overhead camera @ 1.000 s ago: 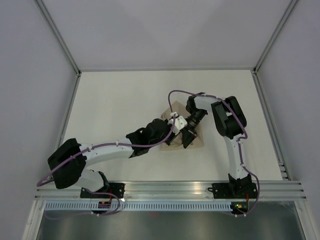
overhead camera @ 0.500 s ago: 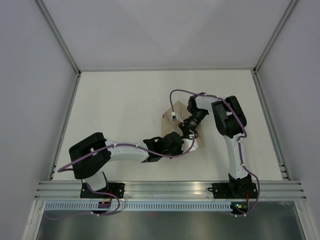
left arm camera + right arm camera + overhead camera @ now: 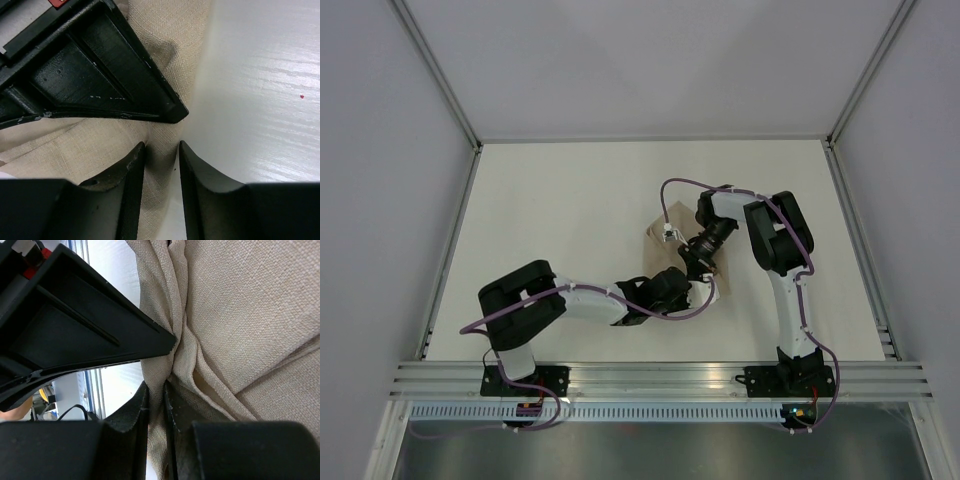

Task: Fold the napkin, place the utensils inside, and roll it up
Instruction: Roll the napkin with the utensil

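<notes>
Plain beige-tan cloth napkin [image 3: 660,226] lies mid-table, partly folded into a broad piece; it runs far-left to near-right in the top view; the two wrists hide most of it, so only the far corner and a sliver at the near-right end show

Black two-finger left gripper [image 3: 161,147] sits at the near-right end of the napkin, on the cloth's edge where it meets the glossy white table [image 3: 260,90]; from its tips the napkin spreads to the left and ahead, bare table to the right; a raised ridge of cloth runs into the narrow gap between its fingers [image 3: 127,172]; you cannot tell whether they press it or only straddle it

Black two-finger right gripper [image 3: 156,386] comes in from the far side, jaws all but together, pinching a gathered pleat of the same edge; the tips of the two tools nearly touch, one wedge-shaped finger crossing just over the other's

Judgement: your next move turns on that shared edge; both arms are on it, neither nearer; pull along or across the napkin's axis, not against the other arm

Cloth looks matte, coarse-woven, limp; several layers overlap in soft, uneven creases; expect it to sag and slip from a light pinch

Dark utensils: none seen in any view; whether they are inside the folds, cannot tell
</notes>
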